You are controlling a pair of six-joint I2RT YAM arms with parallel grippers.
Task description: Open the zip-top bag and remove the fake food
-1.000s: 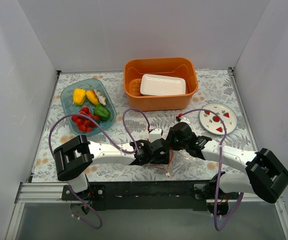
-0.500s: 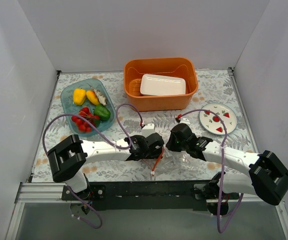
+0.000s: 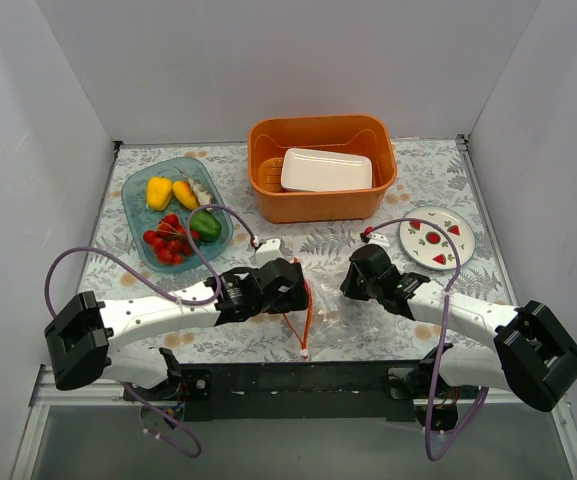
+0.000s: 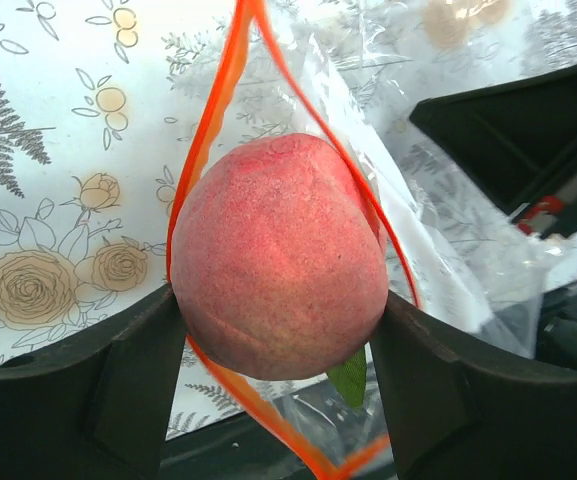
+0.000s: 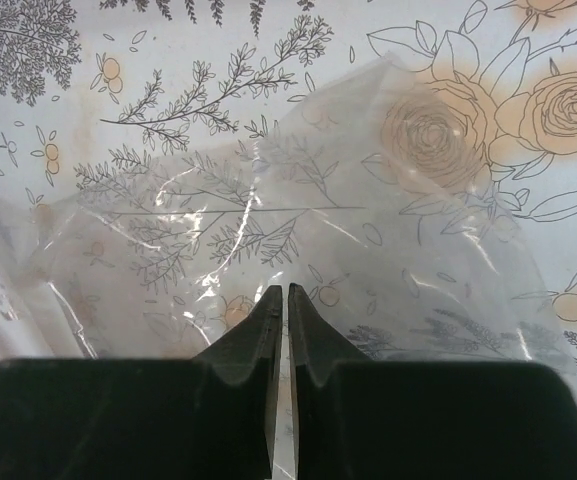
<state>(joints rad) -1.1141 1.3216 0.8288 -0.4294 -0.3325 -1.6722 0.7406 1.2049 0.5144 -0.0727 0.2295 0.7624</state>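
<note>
The zip-top bag [image 3: 336, 318] lies crinkled on the flowered table between my grippers, its orange-red zip strip [image 3: 306, 322] open in a loop. My left gripper [image 3: 293, 290] is shut on a pinkish-red peach-like piece of fake food [image 4: 278, 255], held at the bag's mouth with the zip strip [image 4: 208, 150] looped round it. My right gripper [image 3: 348, 296] is shut and empty just above the clear film of the bag [image 5: 298, 190], its fingertips [image 5: 271, 305] together. Yellow and green peppers and red tomatoes [image 3: 168, 240] lie in the teal tray.
The teal see-through tray [image 3: 143, 180] stands at the back left. An orange basket [image 3: 268, 195] holding a white dish stands at the back centre. A white plate [image 3: 460, 225] with red triangles sits at the right. Purple cables arch over both arms.
My left gripper has drawn back to the left with the pinkish-red piece, and the zip strip has pulled open. My right gripper has closed above the bag.
</note>
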